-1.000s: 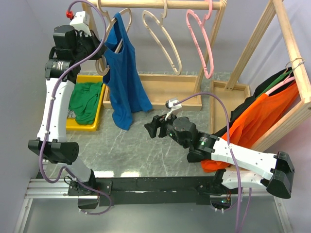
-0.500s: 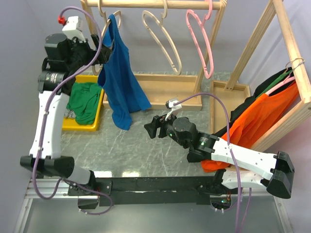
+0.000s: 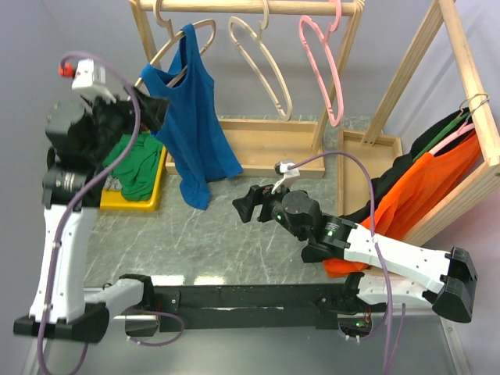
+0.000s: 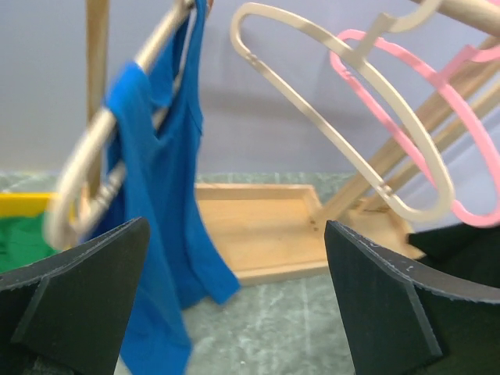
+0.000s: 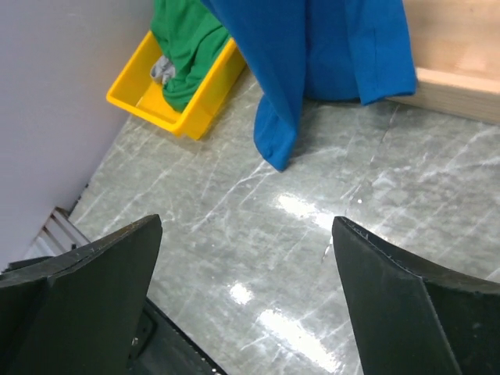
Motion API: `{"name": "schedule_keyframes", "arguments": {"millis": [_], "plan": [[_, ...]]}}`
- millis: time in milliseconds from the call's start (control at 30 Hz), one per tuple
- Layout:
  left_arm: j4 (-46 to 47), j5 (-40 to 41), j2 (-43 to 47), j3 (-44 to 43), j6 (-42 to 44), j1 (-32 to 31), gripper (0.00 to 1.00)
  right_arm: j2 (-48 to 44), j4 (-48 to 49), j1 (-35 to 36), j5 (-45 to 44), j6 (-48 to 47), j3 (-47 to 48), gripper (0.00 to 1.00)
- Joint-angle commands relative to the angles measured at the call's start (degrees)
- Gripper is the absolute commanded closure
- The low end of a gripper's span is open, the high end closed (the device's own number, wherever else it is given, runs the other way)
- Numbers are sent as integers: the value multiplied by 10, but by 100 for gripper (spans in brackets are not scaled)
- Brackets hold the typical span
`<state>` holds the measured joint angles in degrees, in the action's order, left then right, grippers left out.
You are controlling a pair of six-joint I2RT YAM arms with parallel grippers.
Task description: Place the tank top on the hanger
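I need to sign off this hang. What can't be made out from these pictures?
Left wrist view: the hook of the hanger is cut off by the top edge; its near end is blurred.
Top view: whether the far strap of the tank top sits over the hanger; the fabric covers part of that shoulder.
Right wrist view: only the tank top's hem shows; the top edge cuts the rest.

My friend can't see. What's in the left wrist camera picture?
A blue tank top hangs on a beige hanger, seen between the wide-open black fingers of the left gripper. To its right hang an empty beige hanger and a pink hanger, with a wooden tray behind.
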<state>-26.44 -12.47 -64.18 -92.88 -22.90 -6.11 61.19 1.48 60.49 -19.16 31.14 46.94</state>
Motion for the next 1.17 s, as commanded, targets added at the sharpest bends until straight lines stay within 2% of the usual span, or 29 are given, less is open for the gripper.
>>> {"name": "schedule_keyframes", "arguments": {"millis": [0, 100, 167, 267, 567, 633, 800, 1000, 1133], "plan": [[88, -34, 71, 101, -79, -16, 1, -33, 7, -1, -18, 29, -23, 0], [84, 3, 105, 155, -75, -93, 0, -44, 8, -1, -16, 46, -33, 0], [75, 71, 119, 191, -69, -174, 1, -48, 11, 0, -18, 48, -38, 0], [94, 123, 139, 267, -77, -249, 0, -48, 21, -1, -15, 52, -46, 0], [183, 218, 162, 497, -155, -389, 1, -58, 6, -1, -63, 90, -97, 0], [192, 238, 158, 530, -172, -399, 1, -60, 3, -1, -64, 84, -102, 0], [161, 271, 134, 539, -228, -408, 1, -63, -8, 0, -64, 84, -106, 0], [191, 260, 163, 567, -231, -409, 1, -58, -10, 0, -69, 81, -109, 0], [167, 274, 165, 554, -237, -409, 0, -55, -27, -1, -71, 70, -99, 0]]}}
